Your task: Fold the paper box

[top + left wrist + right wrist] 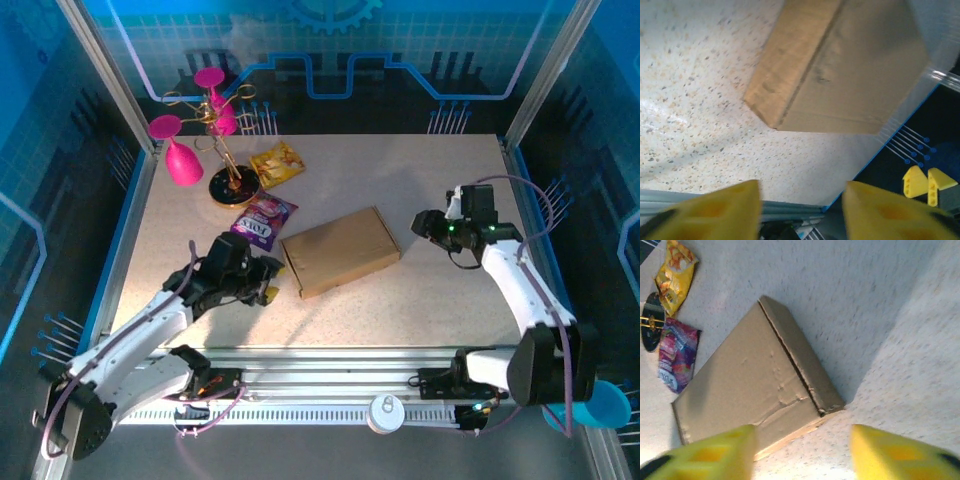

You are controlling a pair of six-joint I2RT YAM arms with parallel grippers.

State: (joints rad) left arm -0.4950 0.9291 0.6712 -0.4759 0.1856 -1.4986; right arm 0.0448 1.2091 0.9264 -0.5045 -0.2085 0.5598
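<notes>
Left gripper [802, 214] and right gripper [805, 450], yellow-tipped, both spread, pinching nothing, near but apart from plain brown corrugated cardboard box [340, 250] lying closed and flat near middle of speckled worktop [450, 300]. Folding seemingly finished; next probably only drawing both arms clear

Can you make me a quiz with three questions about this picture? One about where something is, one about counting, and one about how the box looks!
1. Where is the purple snack packet?
A. on top of the paper box
B. beside the paper box, to its left
C. on the floor

2. How many snack packets lie on the table?
A. one
B. two
C. five

3. How is the paper box?
A. spread out flat, unfolded
B. lifted in the air
C. closed up, lying on the table

Answers:
1 B, it lies by the box's left end in the top view.
2 B, one purple and one yellow snack packet.
3 C, its lid is down and it rests flat.
</notes>
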